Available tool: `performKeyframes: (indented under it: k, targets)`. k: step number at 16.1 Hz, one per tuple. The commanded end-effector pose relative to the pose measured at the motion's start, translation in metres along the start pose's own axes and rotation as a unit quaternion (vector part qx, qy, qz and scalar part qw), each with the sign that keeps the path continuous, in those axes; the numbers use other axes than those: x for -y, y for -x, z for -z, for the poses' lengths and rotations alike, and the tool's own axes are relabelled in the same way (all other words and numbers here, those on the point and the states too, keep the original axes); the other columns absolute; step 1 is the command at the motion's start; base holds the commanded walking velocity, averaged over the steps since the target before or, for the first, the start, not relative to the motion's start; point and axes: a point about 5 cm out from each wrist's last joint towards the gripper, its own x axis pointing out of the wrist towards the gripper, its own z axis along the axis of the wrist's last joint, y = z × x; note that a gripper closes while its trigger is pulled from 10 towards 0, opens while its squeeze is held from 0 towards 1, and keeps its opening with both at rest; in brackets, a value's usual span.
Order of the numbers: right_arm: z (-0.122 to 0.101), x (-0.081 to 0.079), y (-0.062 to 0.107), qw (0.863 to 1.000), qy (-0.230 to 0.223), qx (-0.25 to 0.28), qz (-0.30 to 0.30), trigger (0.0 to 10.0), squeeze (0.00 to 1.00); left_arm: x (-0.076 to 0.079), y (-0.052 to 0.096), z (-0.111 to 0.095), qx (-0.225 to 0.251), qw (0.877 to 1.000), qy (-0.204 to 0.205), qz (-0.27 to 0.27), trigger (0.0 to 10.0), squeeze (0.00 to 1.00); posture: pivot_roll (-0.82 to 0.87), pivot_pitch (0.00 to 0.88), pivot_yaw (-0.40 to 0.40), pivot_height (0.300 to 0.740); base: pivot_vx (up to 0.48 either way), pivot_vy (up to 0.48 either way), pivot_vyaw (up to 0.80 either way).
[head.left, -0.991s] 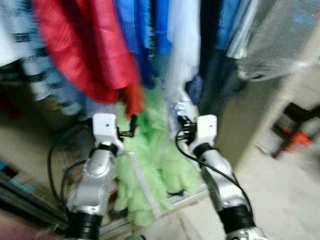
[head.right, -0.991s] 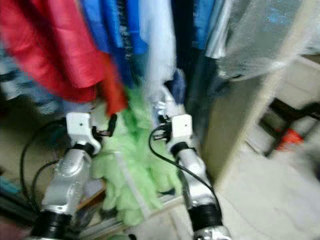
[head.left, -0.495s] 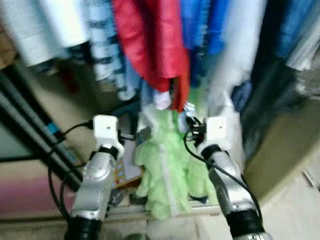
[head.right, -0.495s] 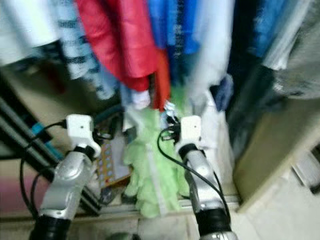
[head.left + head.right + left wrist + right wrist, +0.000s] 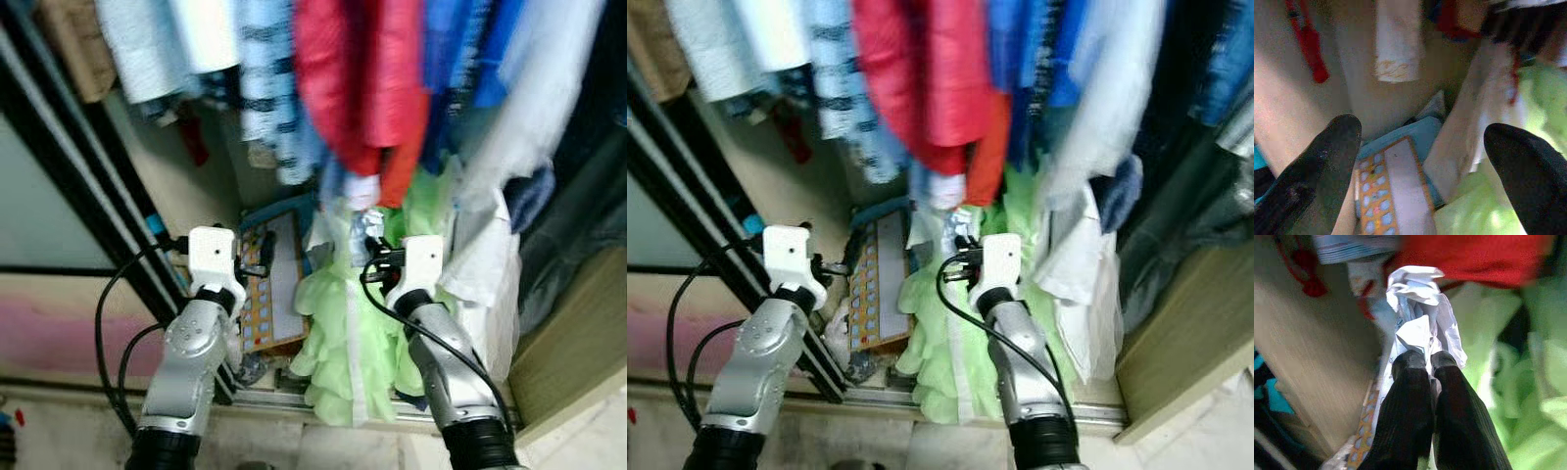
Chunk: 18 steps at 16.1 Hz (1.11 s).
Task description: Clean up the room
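Wardrobe clothes (image 5: 362,88) now sit further right, camera panned; right gripper (image 5: 1422,357) stays clamped on crumpled paper (image 5: 1420,313); left gripper (image 5: 1420,142) spread apart.

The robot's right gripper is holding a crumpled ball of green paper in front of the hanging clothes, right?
Not quite. The crumpled paper is white, not green; the green thing is the fluffy garment hanging behind it. The right wrist view shows the right gripper shut on the white paper, in front of the hanging clothes.
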Motion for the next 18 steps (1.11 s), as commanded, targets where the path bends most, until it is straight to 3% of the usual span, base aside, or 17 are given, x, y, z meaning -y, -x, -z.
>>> performKeyframes:
  k: [1,3,6,18]
  targets:
    - [-0.0028,-0.0041,-0.0021,1.000,0.002,0.001,-0.007,10.0,0.00,-0.0028,-0.0002,-0.0021,0.002,1.000,-0.003,-0.004,10.0,0.00,0.07,0.000,0.050,0.740,0.000,0.000,0.00]
    - [-0.0042,-0.0050,-0.0026,1.000,0.023,0.005,-0.014,10.0,0.00,-0.0019,-0.0010,-0.0014,0.000,1.000,-0.003,-0.001,10.0,0.00,0.07,0.000,0.050,0.740,0.000,0.000,0.40]
    - [-0.0038,-0.0037,-0.0033,1.000,0.011,0.002,-0.006,10.0,0.00,-0.0008,-0.0021,-0.0019,0.000,1.000,-0.002,0.002,10.0,0.00,0.07,0.000,0.050,0.740,0.000,0.000,0.74]
    - [-0.0030,0.0016,-0.0062,1.000,0.017,-0.008,0.018,10.0,0.00,0.0007,-0.0047,-0.0014,-0.003,1.000,0.012,0.009,10.0,0.00,0.06,0.000,0.050,0.740,0.000,0.031,0.00]
